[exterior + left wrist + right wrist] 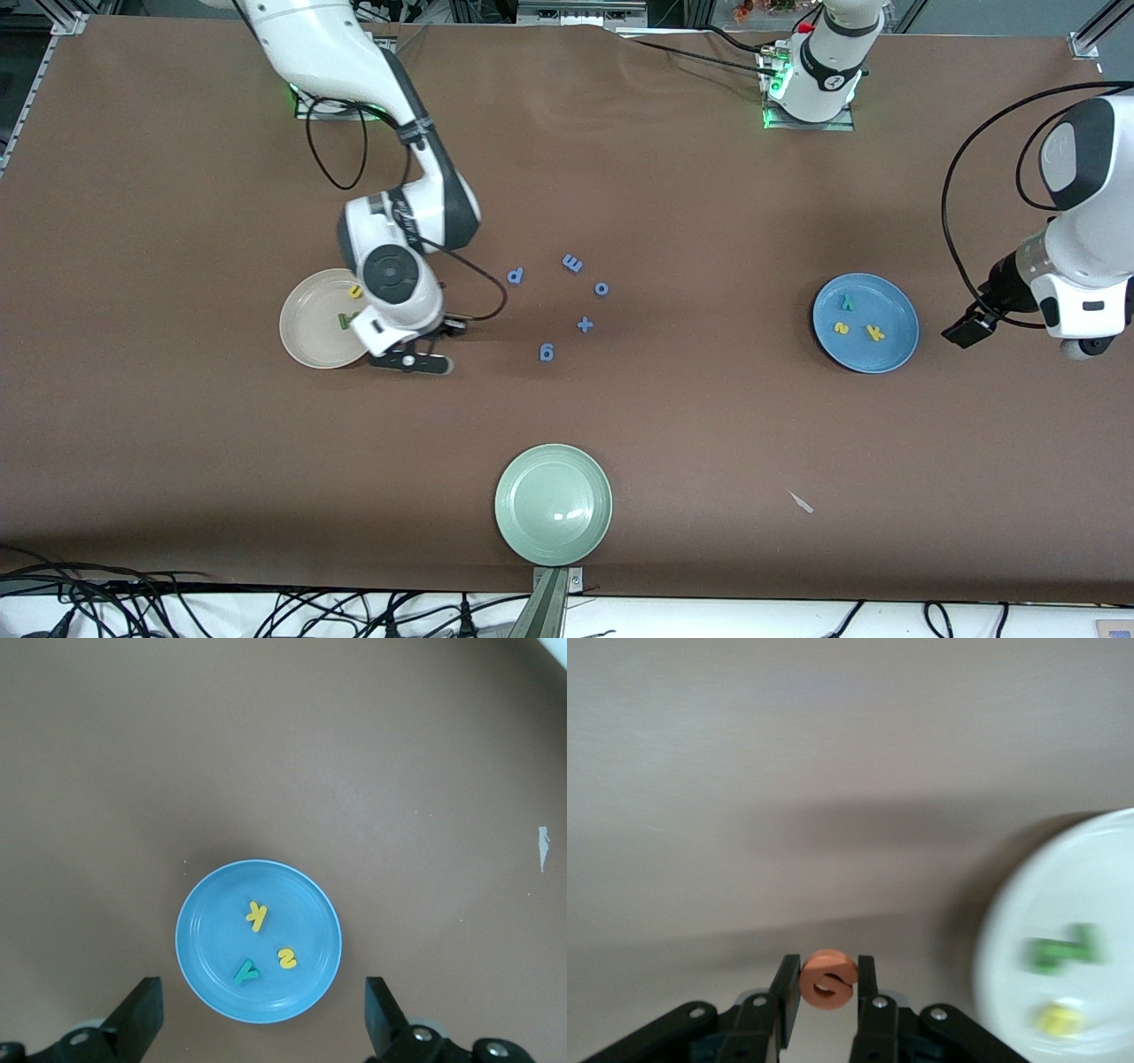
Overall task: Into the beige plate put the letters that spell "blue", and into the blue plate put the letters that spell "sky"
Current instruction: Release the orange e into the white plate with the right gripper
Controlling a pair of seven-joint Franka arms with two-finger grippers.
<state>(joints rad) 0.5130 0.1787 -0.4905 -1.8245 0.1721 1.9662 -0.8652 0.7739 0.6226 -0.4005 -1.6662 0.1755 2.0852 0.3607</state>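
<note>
My right gripper (827,981) is shut on the orange "e" (828,979), held just above the brown table beside the beige plate (1063,895). In the front view the hand (412,359) hides the "e". The beige plate (310,337) holds the yellow "u" (356,291) and olive-green letters (345,320). The blue plate (864,353) holds the teal "y" (848,302), yellow "s" (841,328) and yellow "k" (875,333). My left gripper (1076,344) waits open and empty, high over the table at the left arm's end, beside the blue plate (213,930).
Several blue letters (572,263) lie scattered mid-table between the two plates. A pale green plate (554,461) sits nearer the front camera. A small white scrap (802,502) lies on the cloth toward the left arm's end.
</note>
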